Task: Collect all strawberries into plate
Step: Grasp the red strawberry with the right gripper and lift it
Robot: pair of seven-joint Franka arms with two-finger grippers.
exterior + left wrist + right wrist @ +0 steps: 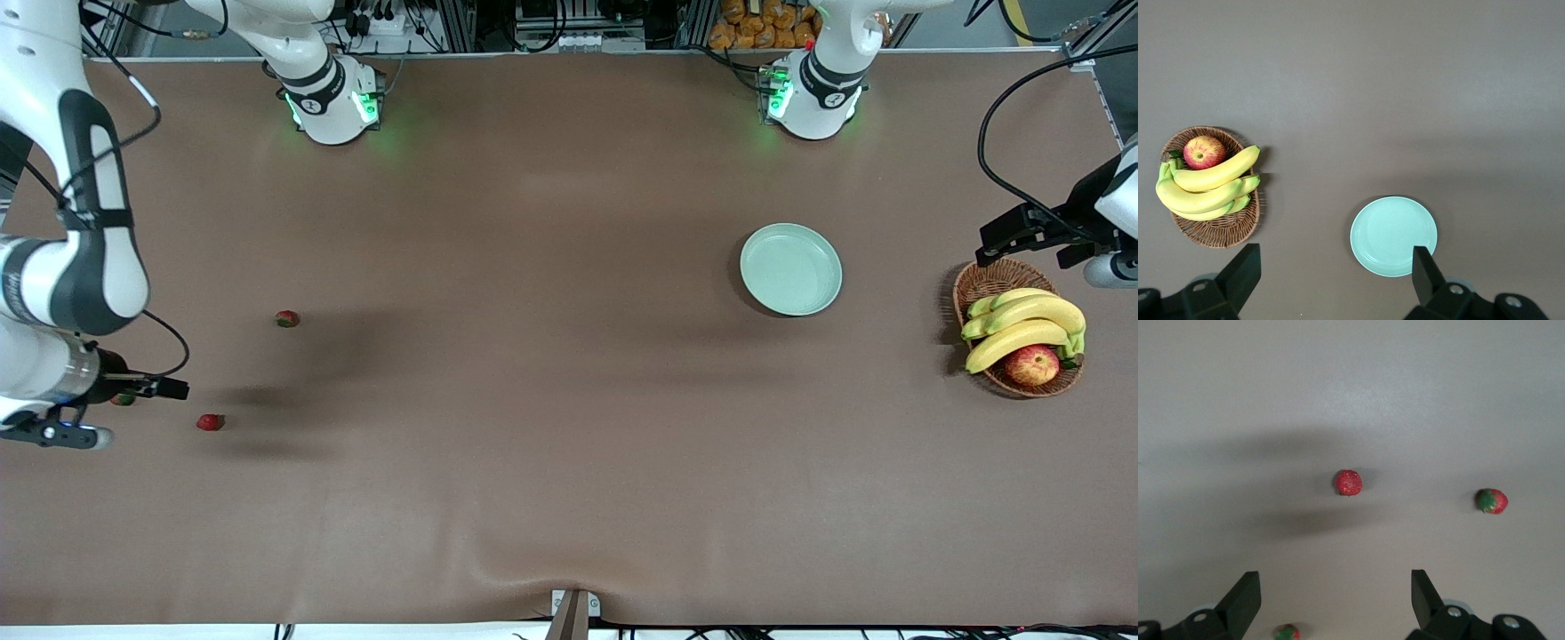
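Well apart from the plate [790, 268], three strawberries [286, 318] lie under the wide-open, empty right gripper [1331, 600]. The left gripper [1335, 277], also wide, waits high between the plate and the basket. A tiny berry could roll from a pinch.

Brown tabletop [533, 400], metal racks w/ cables [533, 22] along top edge

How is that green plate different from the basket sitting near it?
The plate is smooth, pale mint green and shallow; the basket is brown woven wicker with deeper sides. The plate holds nothing, while the basket carries bananas and an apple. The plate lies closer to the table's middle; the basket sits nearer the left arm's end. The plate is round, the basket oval, and both rest flat on the table.
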